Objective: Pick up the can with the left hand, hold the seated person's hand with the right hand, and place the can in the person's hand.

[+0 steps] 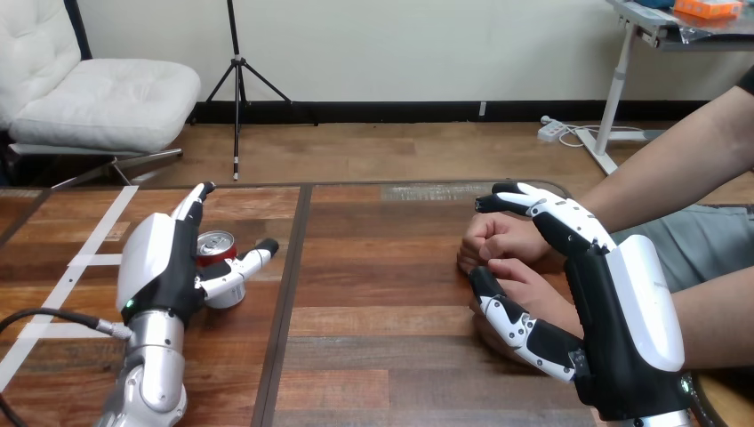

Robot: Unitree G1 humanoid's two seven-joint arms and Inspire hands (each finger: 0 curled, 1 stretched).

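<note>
Can (216, 243) stands upright on the tabletop (382, 294), between the straight fingers and thumb of the left robot hand (160, 258), not yet clasped. The right robot hand (622, 298), likewise spread, brackets the person's hands (502, 253) without curling round them. The grasping step seems in hand; next, both must close gently.

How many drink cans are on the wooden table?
1. The red and silver metal can stands at the table's left, between the left hand's fingers and thumb. The right hand might hide another.
</note>
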